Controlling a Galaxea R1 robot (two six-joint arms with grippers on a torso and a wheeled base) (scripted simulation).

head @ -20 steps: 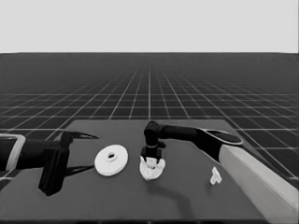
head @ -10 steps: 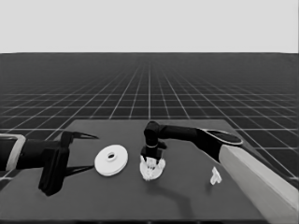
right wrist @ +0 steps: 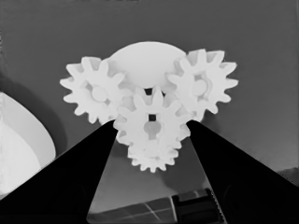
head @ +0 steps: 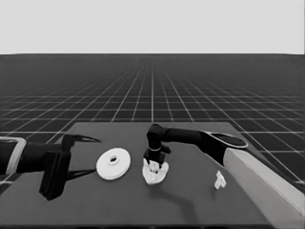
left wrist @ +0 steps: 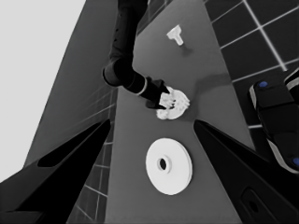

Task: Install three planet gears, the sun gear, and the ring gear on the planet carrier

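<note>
The smaller round part [head: 156, 177] lies at mid-table with gears on it. In the right wrist view, two planet gears [right wrist: 96, 93] [right wrist: 202, 83] sit on the smaller round part [right wrist: 145, 60], and a third [right wrist: 152, 161] shows partly under the centre gear. My right gripper [head: 153, 165] points straight down over the stack. Its fingers [right wrist: 79, 168] press both sides of the centre sun gear [right wrist: 152, 122]. The larger round part [head: 113, 163] lies flat to the left, apart from the stack. My left gripper [head: 94, 155] waits open at the table's left end, holding nothing.
A thin white piece [head: 219, 180] lies alone toward the table's right side, also visible from the left wrist as the thin white piece [left wrist: 176, 35]. The right arm's pale grey forearm [head: 267, 186] fills the lower right corner. Dark machinery with blue lights [left wrist: 275, 121] stands past the table's edge.
</note>
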